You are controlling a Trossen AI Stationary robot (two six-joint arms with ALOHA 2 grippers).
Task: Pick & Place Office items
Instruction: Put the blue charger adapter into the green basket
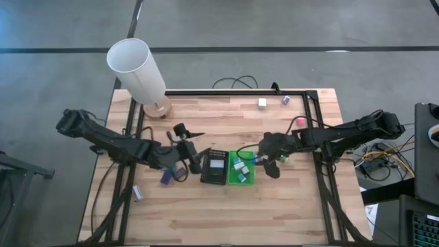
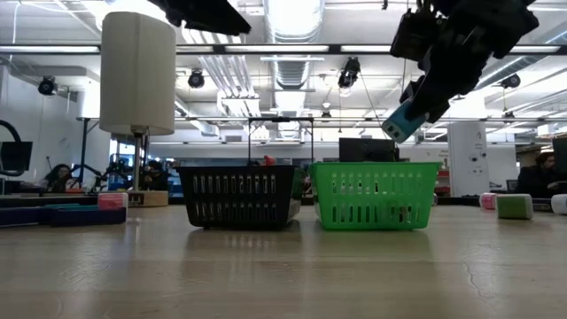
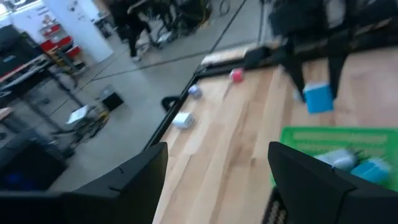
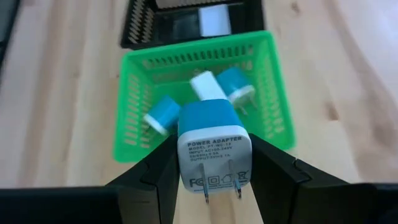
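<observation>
While my right gripper hangs above the green basket, it is clamped on a blue-and-white power adapter, prongs pointing back toward the wrist, long axis along the fingers. My left gripper stands apart beside the black basket on the worktop.

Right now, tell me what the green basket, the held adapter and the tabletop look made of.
Green basket: moulded plastic, slotted lattice walls, slight gloss.
Adapter in the right tool: smooth plastic shell, teal over white, with two shiny prongs, likely metal.
Tabletop: light wood strips, visible grain, matte.
</observation>
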